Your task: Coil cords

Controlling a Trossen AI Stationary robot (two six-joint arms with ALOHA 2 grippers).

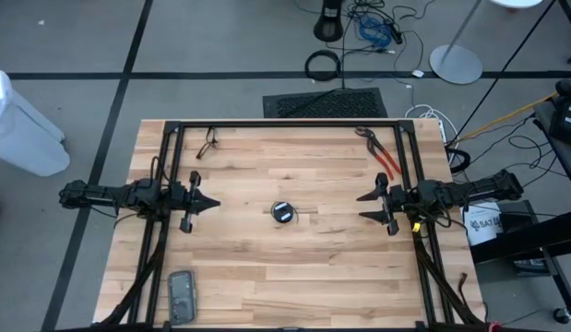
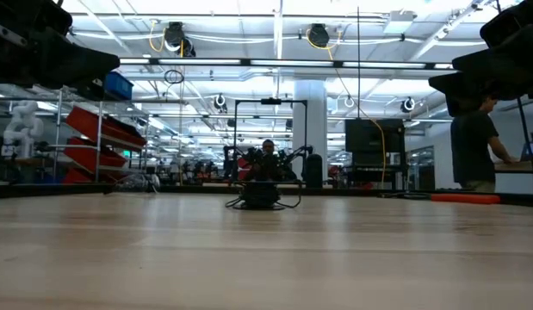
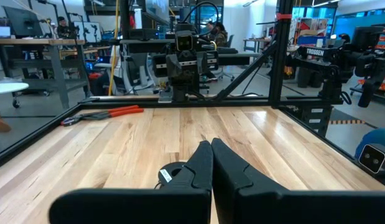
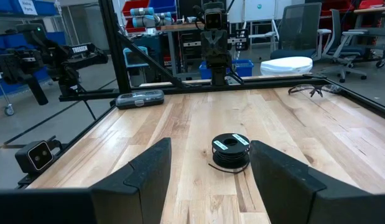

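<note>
The cord (image 1: pixel 282 212) is sitting wound in a small tight bundle at the middle of the bench (image 1: pixel 267 267), a short tail trailing out beside it. It is looking light, soft and springy, likely to unwind, so taking it across the whole bundle seems safest. Two pale labels are lying flat on its top, too small to read. Left of the cord, the left tool (image 1: pixel 211 203) is waiting clenched and empty; right of it, the right tool (image 1: pixel 363 206) is hanging released
</note>
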